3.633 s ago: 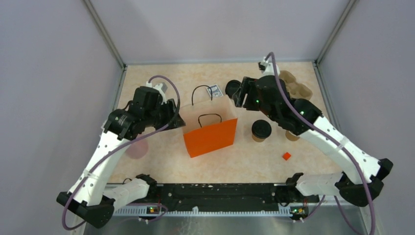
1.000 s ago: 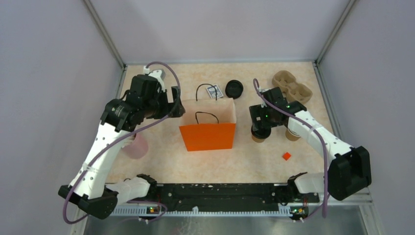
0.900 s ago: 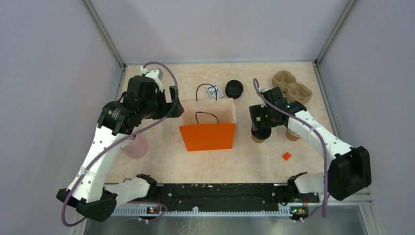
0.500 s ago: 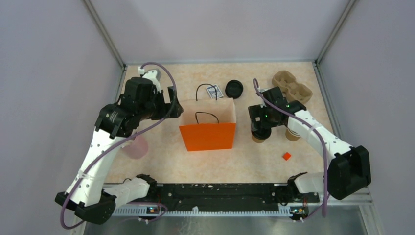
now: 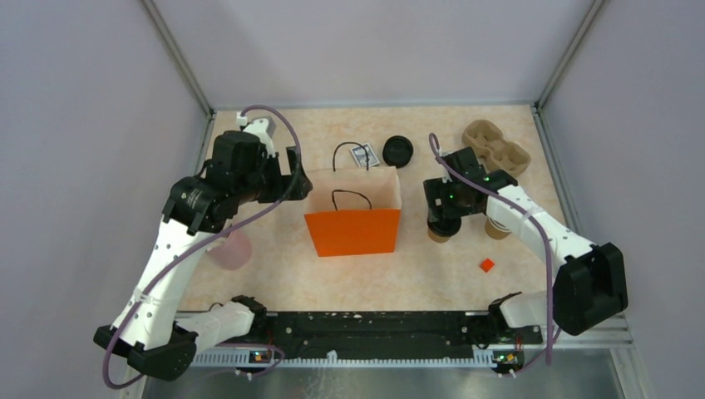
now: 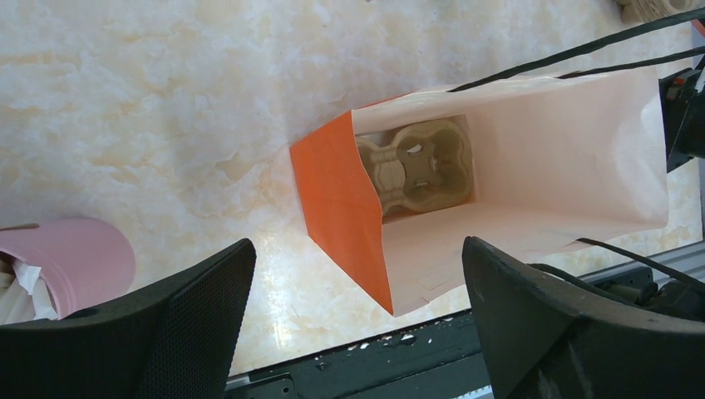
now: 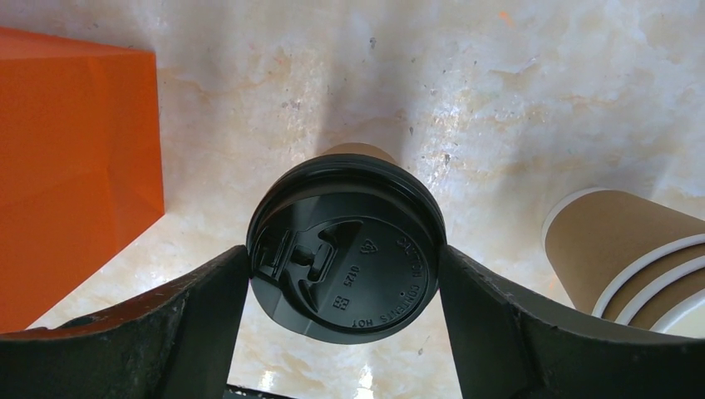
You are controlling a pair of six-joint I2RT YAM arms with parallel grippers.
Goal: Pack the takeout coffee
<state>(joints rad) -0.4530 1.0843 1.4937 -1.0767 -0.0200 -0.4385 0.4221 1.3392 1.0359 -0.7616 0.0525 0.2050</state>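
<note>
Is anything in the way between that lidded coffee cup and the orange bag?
Nothing visible. Only table lies between the takeout coffee and the orange bag, whose mouth is open; a pulp carrier sits inside.

Saw only a sliver of small kraft-tan paper cup [image 7: 359, 150] beneath round black plastic lid [image 7: 345, 249]; couldn't read printed card [image 5: 364, 155].

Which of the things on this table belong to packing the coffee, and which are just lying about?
Job: coffee cup, lidded; right gripper, jaws against its lid; orange bag; cup carrier inside the bag.
Lying about: spare lid; empty carrier; stack of cups; pink cup; red block.
</note>
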